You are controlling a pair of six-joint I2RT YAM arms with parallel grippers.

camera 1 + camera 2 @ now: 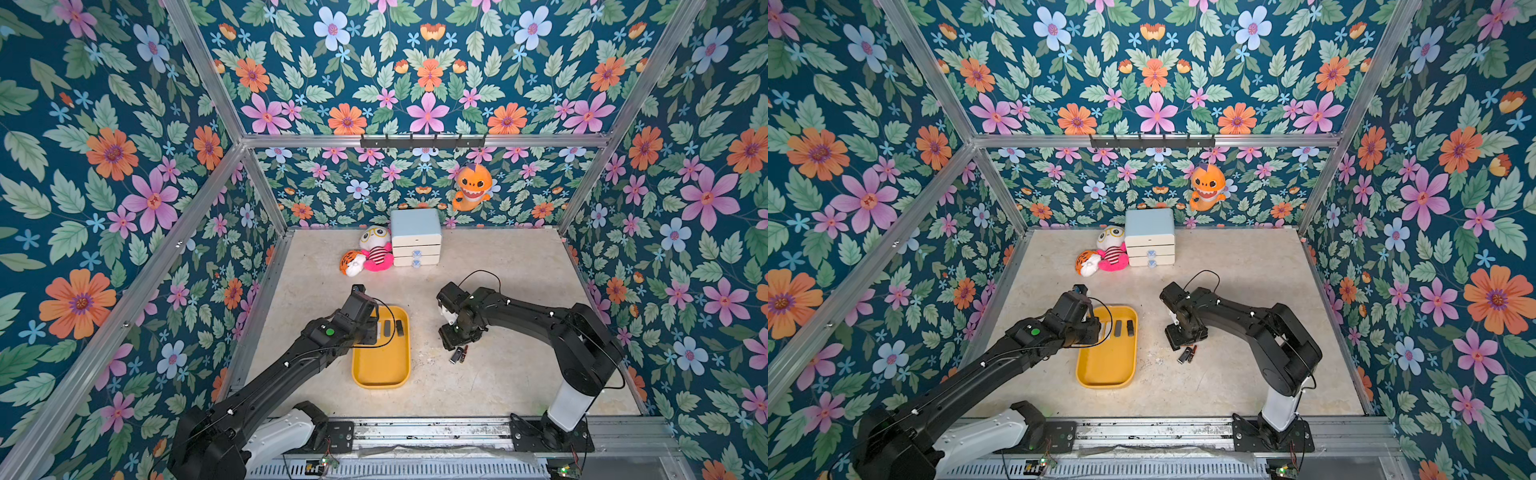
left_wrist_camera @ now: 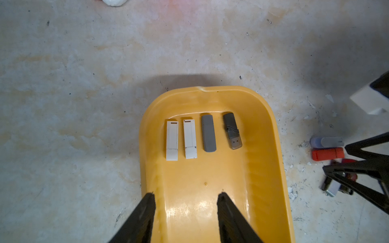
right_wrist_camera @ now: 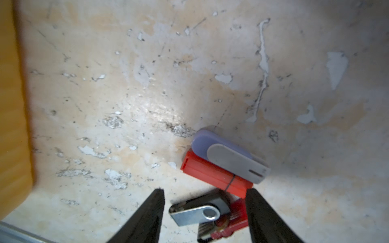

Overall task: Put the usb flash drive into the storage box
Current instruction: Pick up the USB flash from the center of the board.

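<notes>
**Open fingers stand around the black drive**

The black drive [image 3: 197, 210] lies flat on the desk [image 3: 105, 94]. It is not in the box yet. It rests partly on a second red drive [image 3: 233, 218]. Just beside them lie a red drive [image 3: 212, 174] and a purple drive [image 3: 227, 157], and those two touch each other.

The right fingers [image 3: 151, 214] are open wide and hold nothing. One finger stands at each end of the black drive, so the drive sits in the gap between them. A thin strip of desk shows between one finger and the silver end. The other finger is close to the second red drive. I think they stand this way so that closing will pinch the black drive by its ends. They might catch the red one under it too.

The box [image 2: 210, 89] sits on the desk, near the pile. Two white drives [image 2: 172, 140] and two grey drives [image 2: 208, 133] lie in it in a neat row at one end. None of them touch. That leaves most of the box floor bare for more. The left fingers [image 2: 145, 214] hover over the box, partly open and empty. They look to be waiting.
</notes>
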